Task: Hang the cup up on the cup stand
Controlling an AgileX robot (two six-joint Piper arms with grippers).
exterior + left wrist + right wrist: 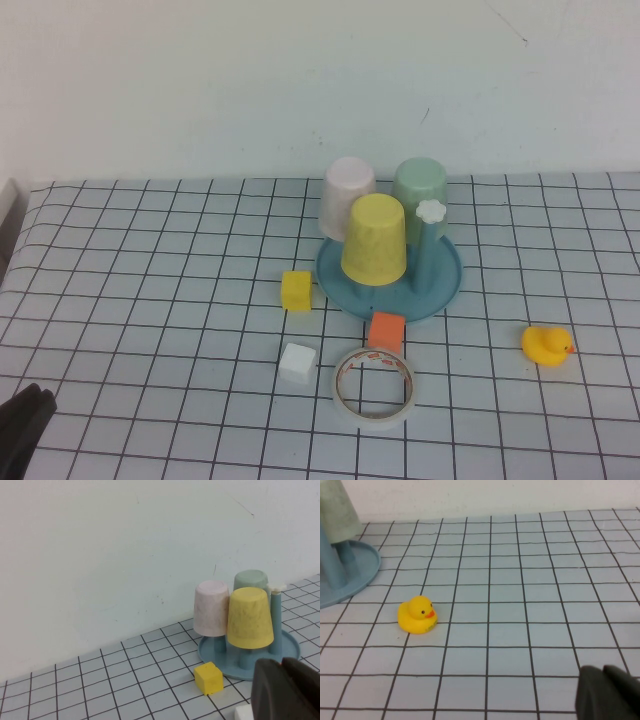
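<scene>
Your left end effector [22,425] sits closed and empty at the near left corner of the counter [150,300], and the yellow cup [375,238], plain and slightly tapered, already hangs upside down on the blue cup stand [345,285]. The hanging looks done, so nothing remains but staying parked. Your right end effector [610,695] is closed too, near the duck [417,615].

Looks like a robot test lab, not a home: worktop [150,260] w/ black-lined grid sheet fills lower frame, bare white wall [300,80] across top, small toy props scattered mid-frame, e.g. rubber duck [547,345], lower right.
</scene>
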